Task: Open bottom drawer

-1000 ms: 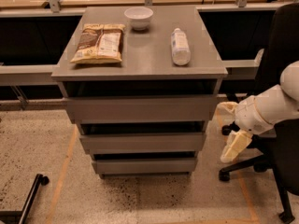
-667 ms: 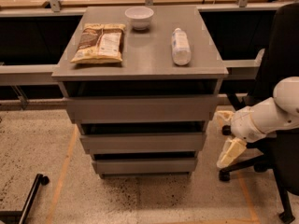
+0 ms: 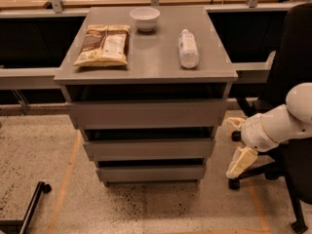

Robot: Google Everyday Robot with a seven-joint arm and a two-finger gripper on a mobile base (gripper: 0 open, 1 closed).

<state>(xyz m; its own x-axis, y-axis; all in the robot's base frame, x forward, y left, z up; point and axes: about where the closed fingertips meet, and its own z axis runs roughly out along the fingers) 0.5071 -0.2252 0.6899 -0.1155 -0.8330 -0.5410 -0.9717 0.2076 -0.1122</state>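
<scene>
The bottom drawer (image 3: 151,173) is the lowest of three grey handleless fronts in the cabinet, and it sits closed under the middle drawer (image 3: 148,149) and top drawer (image 3: 146,113). My gripper (image 3: 239,143) hangs on the white arm to the right of the cabinet, level with the middle and bottom drawers. It is clear of the cabinet's side. Its two cream fingers (image 3: 241,162) are spread apart and hold nothing.
On the cabinet top (image 3: 151,57) lie a snack bag (image 3: 103,44), a white bowl (image 3: 145,18) and a plastic bottle (image 3: 188,48). A black office chair (image 3: 292,130) stands right behind my arm. A black wheeled leg (image 3: 29,204) is on the floor at the lower left.
My arm has sunk a little, bringing the gripper slightly lower beside the cabinet. The drawers have not moved.
</scene>
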